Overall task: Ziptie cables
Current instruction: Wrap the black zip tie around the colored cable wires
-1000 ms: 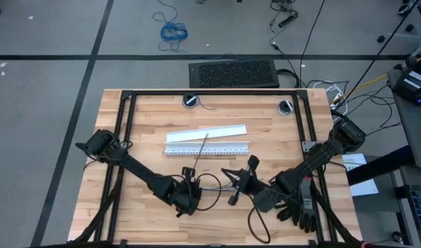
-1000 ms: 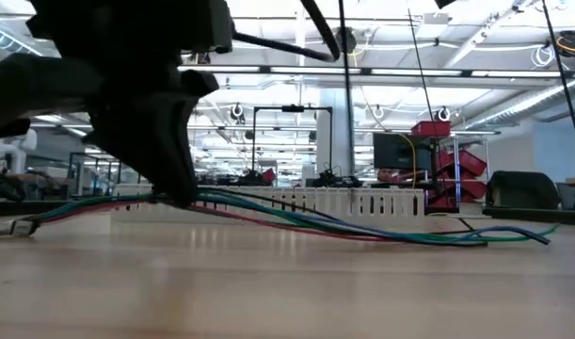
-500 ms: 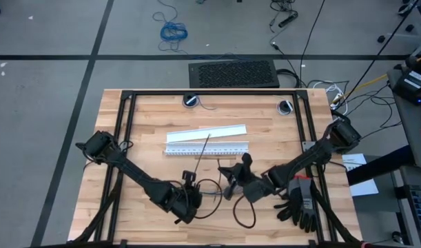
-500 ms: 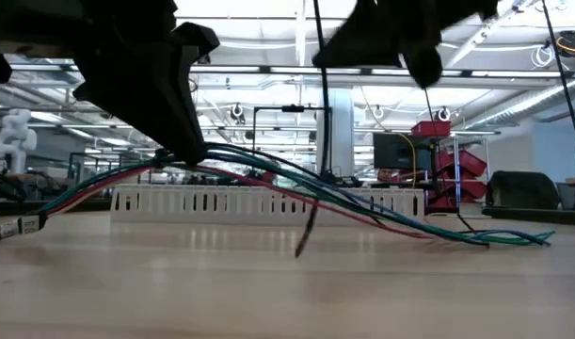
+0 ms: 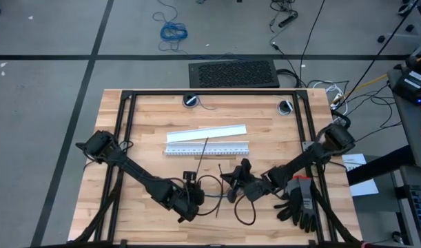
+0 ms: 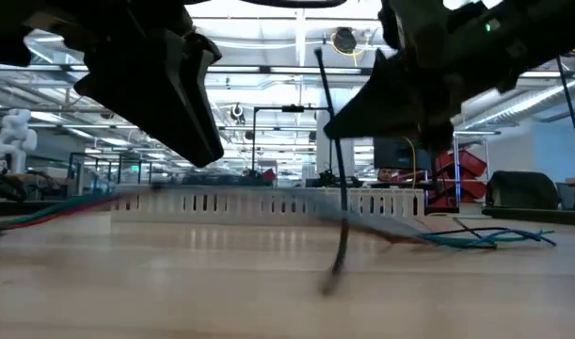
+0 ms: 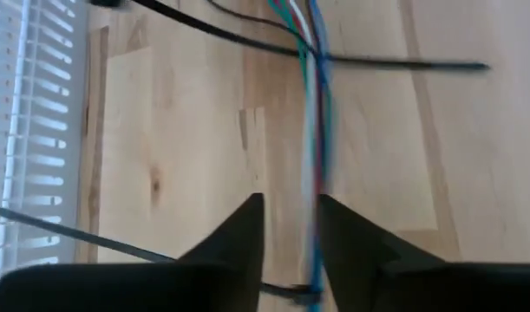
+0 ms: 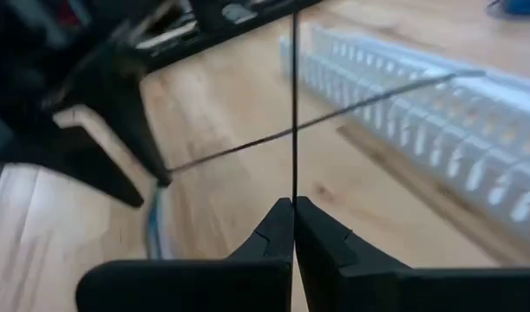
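Right tool (image 8: 293, 204) clamped on a ziptie (image 8: 294, 104), cables (image 7: 315, 130) between the parted left tool (image 7: 289, 208) fingers.

We hold our left gripper (image 7: 289, 227) low, fingers slightly parted. Just beside it, our right gripper (image 8: 293, 217) has its fingers pressed together. Both arms reach inward, elbows bent.

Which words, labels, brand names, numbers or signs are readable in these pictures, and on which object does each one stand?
No text can be read in any view.
White slotted strip: only slots and tick-like marks, no numbers readable.
White flat strip: no print visible.
Cables: no markings visible.
Room behind the table in the low view: no sign or label is readable.
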